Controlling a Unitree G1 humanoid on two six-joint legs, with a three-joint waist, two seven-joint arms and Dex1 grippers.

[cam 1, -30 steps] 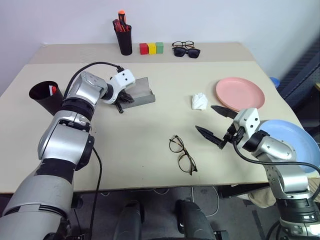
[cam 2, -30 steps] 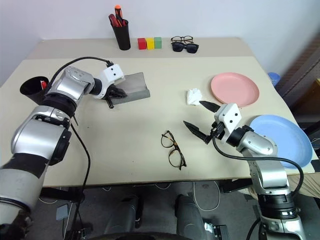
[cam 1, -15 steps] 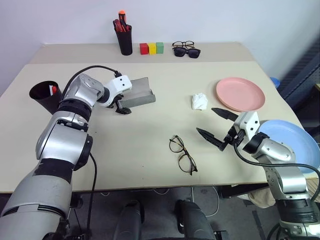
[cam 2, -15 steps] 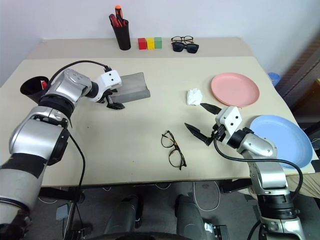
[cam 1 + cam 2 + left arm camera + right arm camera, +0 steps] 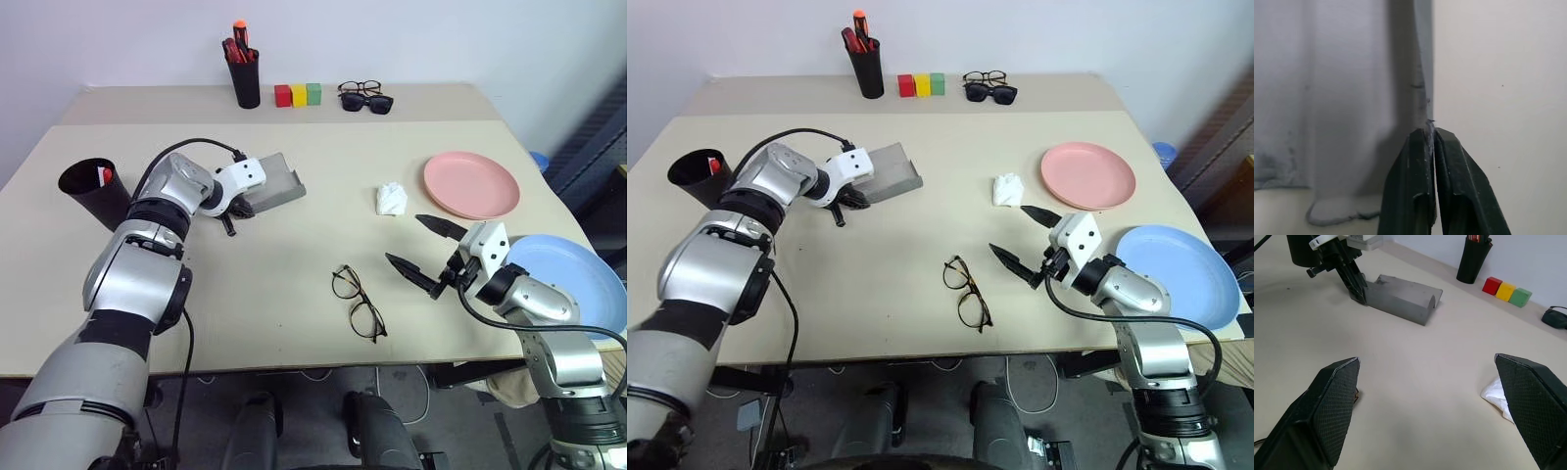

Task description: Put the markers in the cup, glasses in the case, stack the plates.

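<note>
**Left end effector pinched shut at the grey case**

The left end effector (image 5: 229, 223) has its two black fingers (image 5: 1415, 196) pressed together. Their tips sit right at the near left corner of the grey case (image 5: 269, 186). The left wrist view shows the tips against the edge of the case, but I cannot tell if they pinch anything. The case lies on the left half of the surface (image 5: 294, 264), and I cannot tell if its lid is up.

The right end effector (image 5: 423, 250) has its fingers (image 5: 1332, 406) spread wide apart and holds nothing. It hangs above the near right part of the surface.

The thin wire glasses (image 5: 358, 303) lie near the front edge, just left of the right end effector and well apart from the case.

The wide black cup (image 5: 91, 192) stands at the far left, with a red-tipped marker (image 5: 105, 175) inside it.

The pink plate (image 5: 470, 184) lies on the right. The blue plate (image 5: 573, 289) lies nearer, at the right edge, not stacked on it. A crumpled white tissue (image 5: 391, 199) lies just left of the pink plate.

Along the far edge stand a black pen holder (image 5: 243, 78), three small blocks (image 5: 298, 94) in red, yellow and green, and two more pairs of glasses (image 5: 363, 96).
</note>
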